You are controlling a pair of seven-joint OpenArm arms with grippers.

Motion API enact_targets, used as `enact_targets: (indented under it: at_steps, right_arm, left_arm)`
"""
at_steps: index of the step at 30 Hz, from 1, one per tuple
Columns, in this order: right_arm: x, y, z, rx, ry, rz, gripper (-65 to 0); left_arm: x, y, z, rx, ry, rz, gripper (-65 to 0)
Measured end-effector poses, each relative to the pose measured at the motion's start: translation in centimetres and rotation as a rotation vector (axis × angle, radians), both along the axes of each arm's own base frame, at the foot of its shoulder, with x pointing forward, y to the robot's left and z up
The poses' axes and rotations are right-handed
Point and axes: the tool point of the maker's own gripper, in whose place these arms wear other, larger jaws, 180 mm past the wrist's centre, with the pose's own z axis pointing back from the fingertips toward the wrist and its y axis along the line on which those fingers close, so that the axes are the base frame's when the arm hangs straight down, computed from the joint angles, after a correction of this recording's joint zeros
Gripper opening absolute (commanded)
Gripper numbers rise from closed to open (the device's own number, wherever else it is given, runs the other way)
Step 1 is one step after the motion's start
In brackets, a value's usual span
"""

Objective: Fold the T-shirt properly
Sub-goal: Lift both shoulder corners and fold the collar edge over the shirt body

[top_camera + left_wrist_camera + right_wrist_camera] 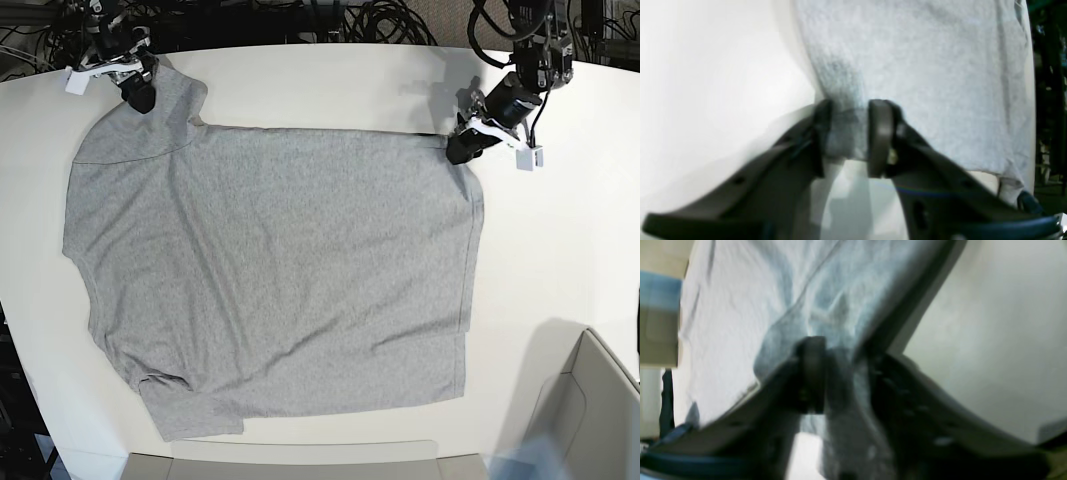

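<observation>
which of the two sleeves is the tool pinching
The far sleeve, at the top left corner of the T-shirt in the base view; the right tool grips its edge. The near sleeve lies untouched.

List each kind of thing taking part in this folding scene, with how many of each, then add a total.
Grey T-shirt: 1
Robot pincers: 2, the left pincer and the right pincer, each at a far corner of the shirt
White table: 1
Total: 4
</observation>
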Motion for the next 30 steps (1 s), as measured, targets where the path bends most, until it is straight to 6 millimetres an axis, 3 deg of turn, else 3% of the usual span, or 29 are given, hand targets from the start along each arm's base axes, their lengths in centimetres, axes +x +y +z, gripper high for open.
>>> enact_targets:
  at_steps: [2,5,10,14,17,26,30]
  right_arm:
    - [-0.1,0.1,-0.2,0.002,0.012,0.005,-65.0]
    - [-0.1,0.0,-0.2,-0.002,0.016,0.012,-65.0]
    - [-0.6,-0.3,0.6,-0.012,0.039,0.021,-65.0]
    - [-1.1,-1.9,1.5,-0.043,0.031,-0.032,-65.0]
    - [-0.9,-2.3,3.2,-0.040,-0.036,-0.013,-65.0]
    - [-3.0,-2.7,3.8,-0.087,-0.052,-0.010,-65.0]
    - [-2.5,-1.3,4.7,-0.145,-0.082,0.039,-65.0]
  left_arm:
    - [-0.1,0.1,-0.1,0.003,0.003,0.002,-58.0]
    - [-0.2,0.1,-0.2,0.006,0.009,0.005,-65.0]
    - [-0.8,0.3,-0.1,0.011,0.016,0.009,-65.0]
    - [-2.9,3.0,0.5,0.063,0.036,0.070,-65.0]
    - [-4.1,4.0,1.1,0.083,0.036,0.092,-65.0]
    - [-6.4,4.0,0.6,0.093,0.078,0.084,-65.0]
    - [-7.4,3.8,1.5,0.119,0.069,0.079,-65.0]
